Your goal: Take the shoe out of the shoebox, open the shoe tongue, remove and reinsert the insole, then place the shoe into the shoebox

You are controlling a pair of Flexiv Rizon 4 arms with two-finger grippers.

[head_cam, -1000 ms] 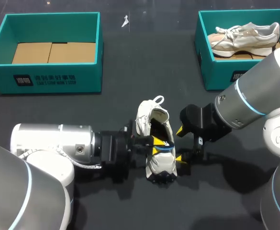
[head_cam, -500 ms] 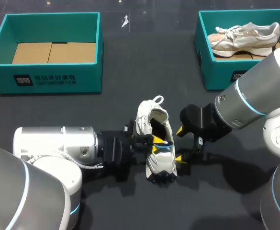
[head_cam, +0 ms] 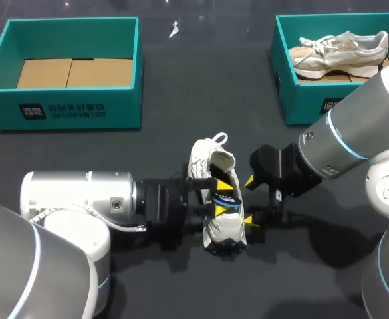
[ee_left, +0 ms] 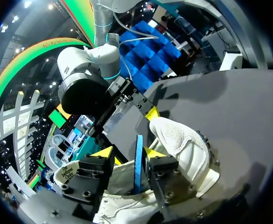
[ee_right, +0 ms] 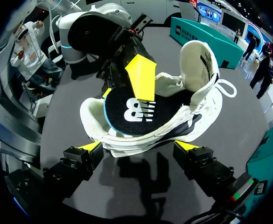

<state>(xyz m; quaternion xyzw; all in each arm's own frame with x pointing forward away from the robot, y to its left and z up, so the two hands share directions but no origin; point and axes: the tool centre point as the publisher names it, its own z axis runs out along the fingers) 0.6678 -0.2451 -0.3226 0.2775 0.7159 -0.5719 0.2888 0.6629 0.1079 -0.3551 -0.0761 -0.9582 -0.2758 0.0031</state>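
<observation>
A white shoe lies on the dark table in the middle of the head view, heel toward the front edge. Its black insole with a blue rim sits in the shoe's opening. My left gripper comes in from the left and stands open over that opening. The insole's blue edge runs between the left fingers, with a gap on one side. My right gripper is open at the shoe's right side. In the right wrist view both its fingers are on the near side of the shoe without touching it.
A teal box with a cardboard bottom stands at the back left. Another teal box at the back right holds a beige shoe. A small white scrap lies at the back between them.
My left gripper's fingers, pressed together on the insole edge before, have spread apart. The shoe and my right arm have not moved.
</observation>
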